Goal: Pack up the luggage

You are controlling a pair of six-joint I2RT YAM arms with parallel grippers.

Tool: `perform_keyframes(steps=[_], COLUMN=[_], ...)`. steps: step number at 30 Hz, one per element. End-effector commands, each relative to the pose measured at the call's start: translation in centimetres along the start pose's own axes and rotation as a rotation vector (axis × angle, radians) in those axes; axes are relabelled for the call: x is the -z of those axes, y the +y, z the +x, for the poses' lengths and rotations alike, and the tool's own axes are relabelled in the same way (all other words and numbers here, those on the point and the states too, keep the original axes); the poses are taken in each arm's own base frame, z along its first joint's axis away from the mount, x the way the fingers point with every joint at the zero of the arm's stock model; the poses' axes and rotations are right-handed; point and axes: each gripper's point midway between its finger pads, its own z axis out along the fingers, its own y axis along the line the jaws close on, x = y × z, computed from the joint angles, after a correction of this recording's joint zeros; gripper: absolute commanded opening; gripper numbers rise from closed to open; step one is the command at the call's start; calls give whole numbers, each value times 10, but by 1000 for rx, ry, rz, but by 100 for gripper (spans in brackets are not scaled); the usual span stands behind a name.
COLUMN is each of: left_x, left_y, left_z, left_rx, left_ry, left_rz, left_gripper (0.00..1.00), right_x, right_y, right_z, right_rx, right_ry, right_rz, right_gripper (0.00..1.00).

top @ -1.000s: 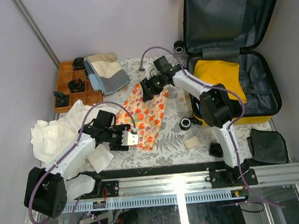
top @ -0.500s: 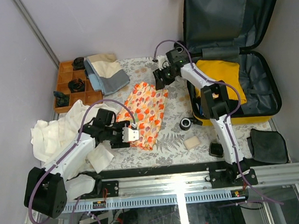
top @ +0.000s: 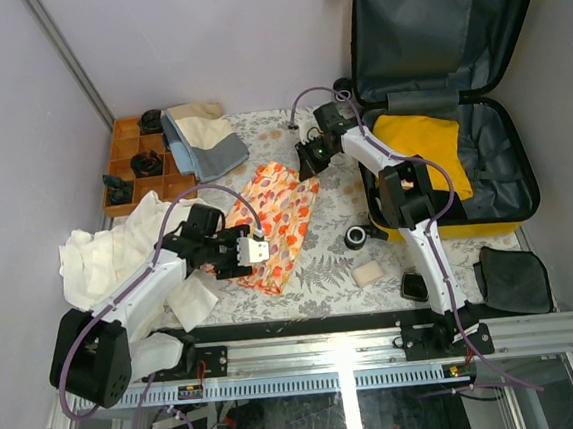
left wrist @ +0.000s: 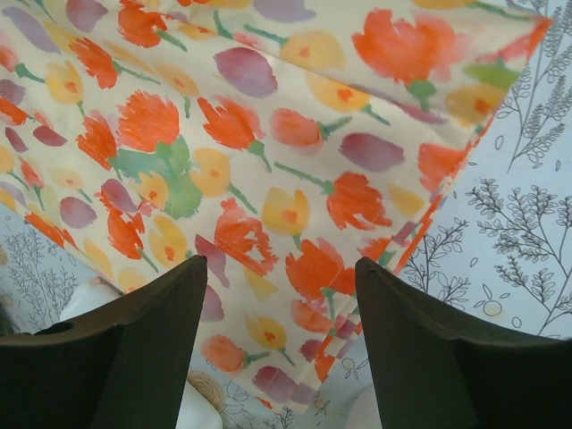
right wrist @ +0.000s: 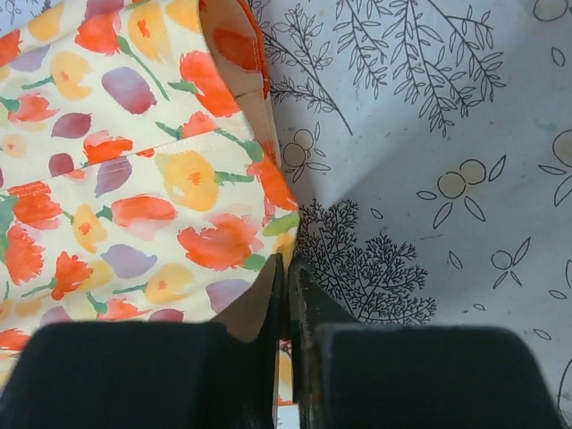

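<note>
Pinching the floral cloth [right wrist: 134,179] edge, your right gripper [right wrist: 286,273] is closed; your left gripper [left wrist: 279,273] hangs wide over it.

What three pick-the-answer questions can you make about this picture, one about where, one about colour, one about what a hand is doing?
1. Where is the yellow cloth? A on a chair; B in the luggage; C in a bucket.
2. What colour is the tray? A blue; B green; C orange.
3. The right hand is: A shut on the flowery cloth; B wide open; C holding a cup.
Answers: B, it lies inside the open luggage; C, the compartment tray is orange; A, it pinches the cloth's corner.
</note>
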Motion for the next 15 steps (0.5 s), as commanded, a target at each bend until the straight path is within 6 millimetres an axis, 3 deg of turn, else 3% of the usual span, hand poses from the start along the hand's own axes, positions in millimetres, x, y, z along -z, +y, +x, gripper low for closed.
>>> perform_keyframes(steps=[1,4,7,12,15], left_x=[3,6,16,47,67], left_y=[25,29,43,79,92], left_z=[-9,-12,-19,-17,-8], left_rx=[3,63,170,405,475], left_ry=[-13,-33,-84,-167,-185], left_rz=[-83,-124,-173,-295,-373], left_gripper=[66,67,68,68,68], right_x=[22,57,92,116,120], right_y=[5,-1,7,27,55], right_z=[-30,-73,-105,-113,-110], right_rx=[16,77,174,251,302], right_ry=[-56,-175,-255,-272,-262], right_rz=[14,89,137,154,132], right_gripper=[0,0,0,0,0])
